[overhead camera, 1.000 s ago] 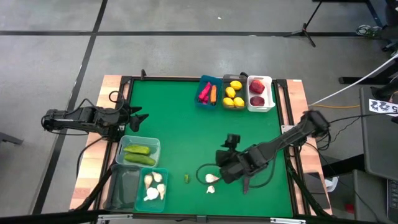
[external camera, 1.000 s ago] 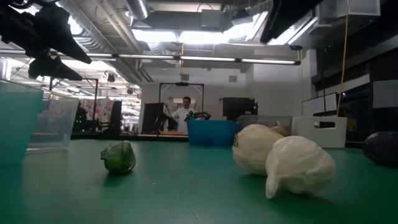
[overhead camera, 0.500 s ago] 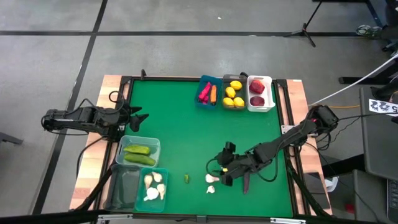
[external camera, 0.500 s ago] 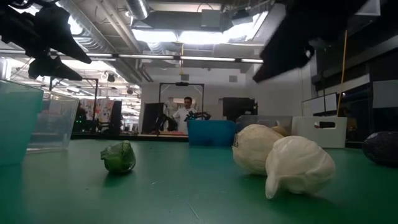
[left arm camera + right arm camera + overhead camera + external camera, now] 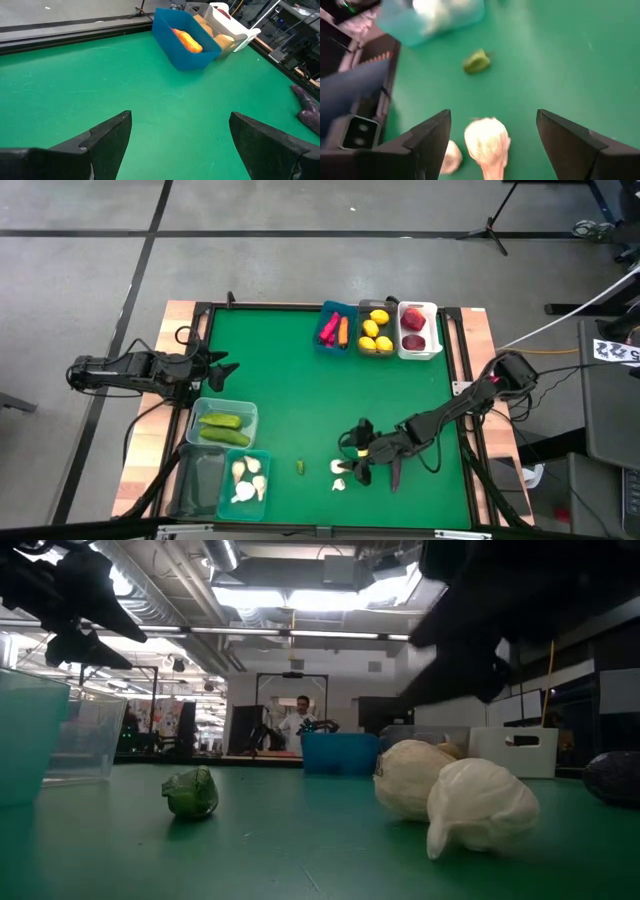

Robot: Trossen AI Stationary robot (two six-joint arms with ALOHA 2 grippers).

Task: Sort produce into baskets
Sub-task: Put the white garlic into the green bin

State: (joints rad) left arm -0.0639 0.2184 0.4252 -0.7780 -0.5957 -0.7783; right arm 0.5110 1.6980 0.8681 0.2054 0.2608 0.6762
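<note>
Two white garlic bulbs [image 5: 338, 467] [image 5: 338, 484] lie on the green mat near the front edge; they also show in the low view [image 5: 410, 778] [image 5: 480, 806]. My right gripper [image 5: 352, 464] hovers open just above them. In its wrist view [image 5: 493, 122] one bulb [image 5: 487, 143] lies between the spread fingers, untouched. A small green vegetable [image 5: 299, 467] lies to the left of the bulbs. A dark eggplant [image 5: 395, 473] lies to their right. My left gripper [image 5: 226, 366] waits open at the table's left edge.
A blue bin [image 5: 335, 328], a lemon bin [image 5: 376, 330] and a white apple bin [image 5: 418, 330] stand at the far edge. A pale bin with cucumbers [image 5: 222, 425], a teal bin with garlic [image 5: 246, 480] and a dark clear bin [image 5: 200, 478] stand front left.
My right gripper has gone down and toward the table's near left, closing in on the two garlic bulbs from above. The bulbs and the green vegetable have stayed where they were.
</note>
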